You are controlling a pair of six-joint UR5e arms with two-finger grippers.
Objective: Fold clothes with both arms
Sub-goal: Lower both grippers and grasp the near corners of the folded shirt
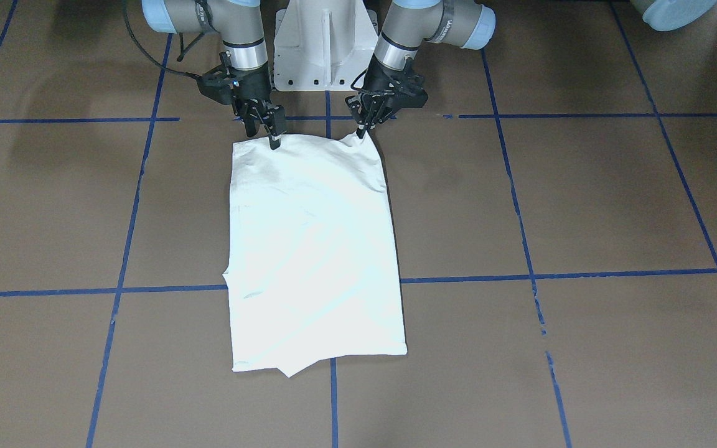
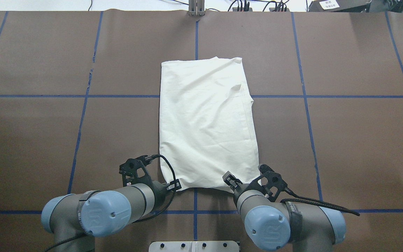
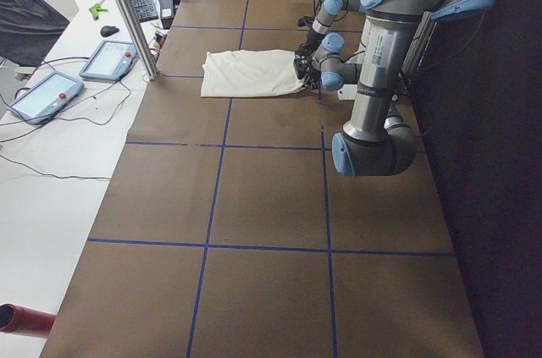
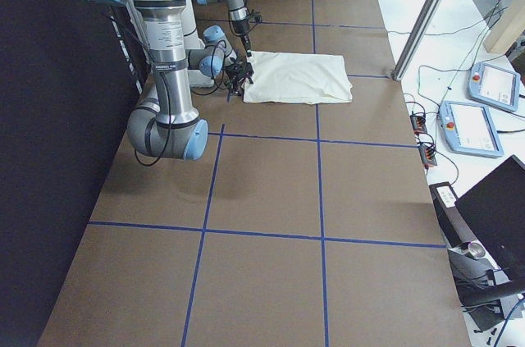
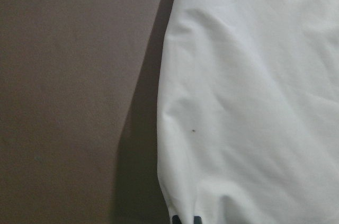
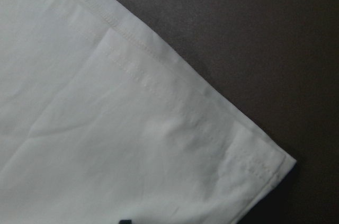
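Desk (image 2: 30,147) is the biggest thing we see, a brown surface ruled into squares by blue tape (image 2: 82,115). The shirt (image 2: 205,122) lies flat near its middle, straddling the centre line with its long side running away from the robot. We see only plain white cloth and no print, and the outline is a narrow rectangle, so we judge that the sides are folded in and the print is turned under. A small flap sticks out on one long edge and another at the far end, which suggests the layers are not quite square. Both arms reach down to the short edge nearest the base (image 1: 324,43), the left arm (image 2: 117,206) at one corner and the right arm (image 2: 285,220) a little inside the other. We take that pairing as the reason for the pose: gripping one edge at two points lets it rise level and be carried toward the far end to halve the length. The left fingers (image 1: 360,129) are closed on the corner, since the cloth there is drawn up into a small peak. The right fingers (image 1: 275,142) sit on the hem but have not closed on it yet, and the cloth around them lies flatter. In the wrist view the true corner is free just beside them.
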